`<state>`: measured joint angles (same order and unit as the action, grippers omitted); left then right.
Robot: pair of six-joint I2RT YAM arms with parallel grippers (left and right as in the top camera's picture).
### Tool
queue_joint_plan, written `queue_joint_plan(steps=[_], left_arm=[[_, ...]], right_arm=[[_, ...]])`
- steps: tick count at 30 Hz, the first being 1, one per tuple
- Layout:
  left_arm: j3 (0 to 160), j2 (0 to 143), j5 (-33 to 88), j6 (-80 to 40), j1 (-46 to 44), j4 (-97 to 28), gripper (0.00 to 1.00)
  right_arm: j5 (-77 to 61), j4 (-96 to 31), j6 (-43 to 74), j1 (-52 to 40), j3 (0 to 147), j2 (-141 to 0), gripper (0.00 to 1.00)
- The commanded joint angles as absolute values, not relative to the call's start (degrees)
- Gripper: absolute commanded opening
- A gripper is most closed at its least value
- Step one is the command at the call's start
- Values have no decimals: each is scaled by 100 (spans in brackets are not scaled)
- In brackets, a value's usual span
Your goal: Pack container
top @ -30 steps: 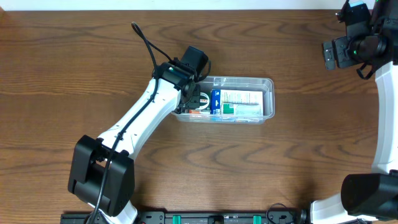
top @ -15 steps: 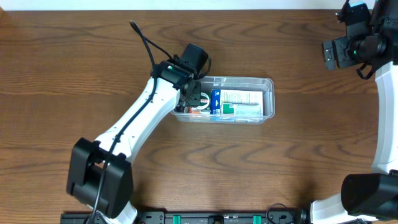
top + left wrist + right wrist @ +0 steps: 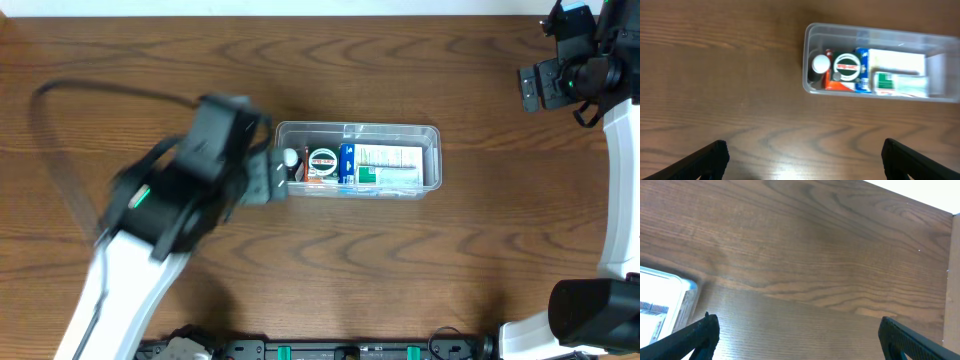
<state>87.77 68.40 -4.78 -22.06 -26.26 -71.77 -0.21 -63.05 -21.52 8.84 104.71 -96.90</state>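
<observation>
The left gripper (image 3: 802, 156) is held wide and empty, left of the container (image 3: 358, 126), set mid-table and packed with boxes (image 3: 388, 167). The right gripper (image 3: 799, 330) is spread wide near the far right corner.

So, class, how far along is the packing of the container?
Done: the container holds boxes and small round-topped items. In hand: nothing; left tool and right tool hang open, empty, clear of it. Left: no loose items in view, perhaps nothing.

Overhead looks straight down on the whole table (image 3: 420, 280); the left wrist view looks down too, nearer. Both share the container (image 3: 358, 160); the right wrist view catches its corner
</observation>
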Motion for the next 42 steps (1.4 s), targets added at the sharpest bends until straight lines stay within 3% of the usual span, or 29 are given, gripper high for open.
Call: queue_joint_plan(steps=[1,10,19,24,32,42], left_arm=[[8873,6169,-228,-2176,-2609,-7373,98],[8875,4755,-169,-2176,-2611,-7513,98],[8733,4355,-703,-2167,-2609,-8355,98],[8165,4034,-845,-1717,-2117,-8256,98],[6248,2414,-843,-801,-1155,-6263,98],[3417,502,-738,-563,-539,-3155,98]], right_arm=[[-25,-6305,-2102,904,10471,-9677,99],[-25,-6307,-2102,904,10471,-9677,99],[-25,-6305,-2102,904,10471,-9677,99],[-25,-6305,-2102,904,10471,-9677,99],[-25,-6305,-2102,904,10471,-9677,99],[-25,-6305,-2102,904,10471,-9677,99]])
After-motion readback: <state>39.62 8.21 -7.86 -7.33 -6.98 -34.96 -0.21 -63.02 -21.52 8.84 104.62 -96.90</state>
